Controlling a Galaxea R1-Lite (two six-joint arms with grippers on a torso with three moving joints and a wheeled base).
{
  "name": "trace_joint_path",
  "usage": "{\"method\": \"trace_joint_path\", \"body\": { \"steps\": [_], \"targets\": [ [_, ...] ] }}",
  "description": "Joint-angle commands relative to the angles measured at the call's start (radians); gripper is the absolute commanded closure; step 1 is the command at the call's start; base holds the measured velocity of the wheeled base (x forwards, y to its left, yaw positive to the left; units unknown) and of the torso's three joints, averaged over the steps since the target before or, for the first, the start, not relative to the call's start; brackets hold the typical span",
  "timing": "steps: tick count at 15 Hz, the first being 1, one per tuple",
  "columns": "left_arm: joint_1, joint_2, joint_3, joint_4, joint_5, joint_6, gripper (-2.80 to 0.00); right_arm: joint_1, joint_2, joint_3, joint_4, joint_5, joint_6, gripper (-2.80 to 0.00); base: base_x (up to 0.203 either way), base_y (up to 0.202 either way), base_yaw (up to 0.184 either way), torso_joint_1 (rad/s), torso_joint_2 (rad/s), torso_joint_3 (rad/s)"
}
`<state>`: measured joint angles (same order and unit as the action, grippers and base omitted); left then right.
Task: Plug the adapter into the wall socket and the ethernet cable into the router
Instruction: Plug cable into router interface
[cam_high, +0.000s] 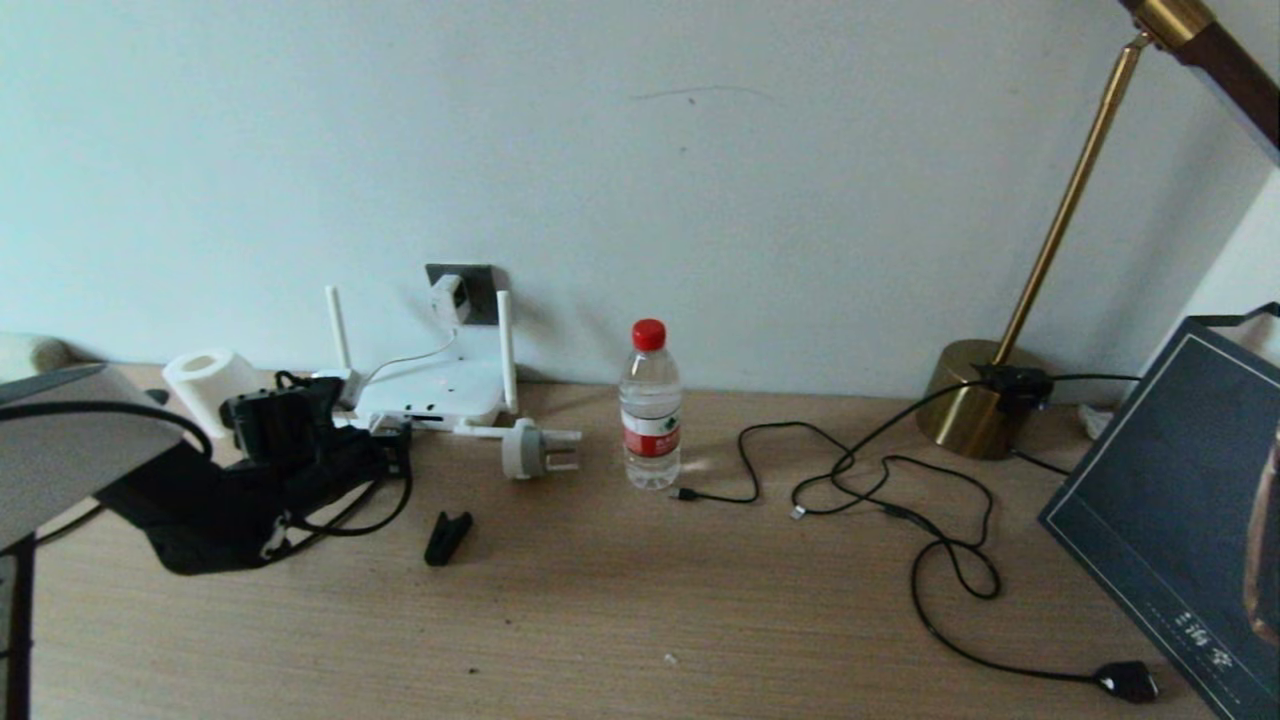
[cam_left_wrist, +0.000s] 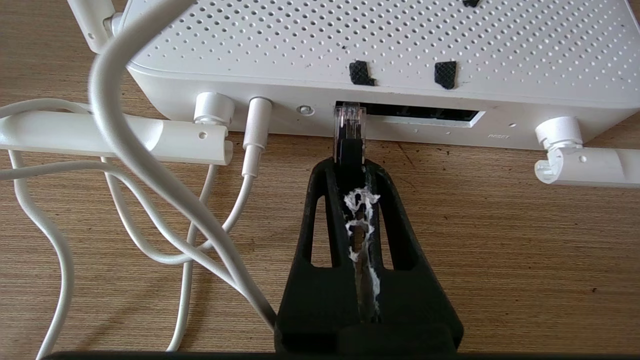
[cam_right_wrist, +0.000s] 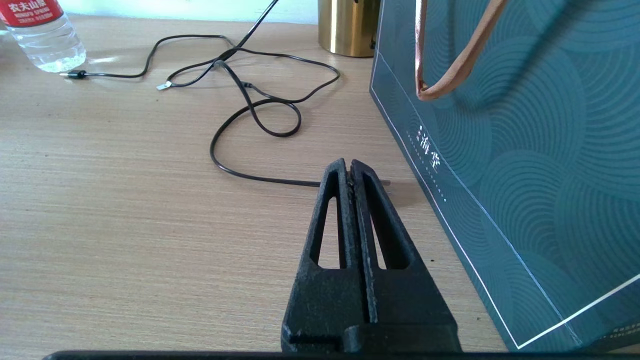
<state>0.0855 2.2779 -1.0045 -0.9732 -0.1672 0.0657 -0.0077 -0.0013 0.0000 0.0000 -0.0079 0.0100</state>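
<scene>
The white router (cam_high: 430, 395) lies by the wall, two of its stick antennas (cam_high: 506, 350) upright. Behind it, the white cube adapter (cam_high: 449, 298) sits in the dark grey wall socket (cam_high: 480, 285), and its white cord runs down to the router. My left gripper (cam_left_wrist: 350, 162) is shut on the ethernet cable's plug (cam_left_wrist: 349, 135). The plug's clear tip is at the mouth of the dark port slot (cam_left_wrist: 425, 114) in the router's edge (cam_left_wrist: 280, 107). In the head view the black ethernet cable (cam_high: 385, 515) loops beside my left gripper (cam_high: 388, 445). My right gripper (cam_right_wrist: 348, 167) is shut, low over the table, holding nothing.
A round white-grey plug (cam_high: 525, 448), a water bottle (cam_high: 650, 405) and a small black clip lie near the router. A toilet roll (cam_high: 205, 385) stands at the left. Thin black cables (cam_high: 900, 480), a brass lamp base (cam_high: 975, 395) and a dark teal bag (cam_high: 1170, 510) fill the right.
</scene>
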Motion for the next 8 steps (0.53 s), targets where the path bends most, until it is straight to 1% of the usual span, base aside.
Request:
{"method": "trace_joint_path", "body": {
  "steps": [1,8],
  "targets": [
    [0.0,-0.004,-0.002,-0.009,-0.002,0.0,0.0,0.0,0.001,0.0,0.0,0.0,0.001,0.0,0.0,0.0,0.0,0.0,0.0,0.0],
    [0.0,-0.009,-0.003,-0.009,-0.002,0.0,0.0,0.0,0.001,0.0,0.0,0.0,0.0,0.0,0.0,0.0,0.0,0.0,0.0,0.0]
  ]
}}
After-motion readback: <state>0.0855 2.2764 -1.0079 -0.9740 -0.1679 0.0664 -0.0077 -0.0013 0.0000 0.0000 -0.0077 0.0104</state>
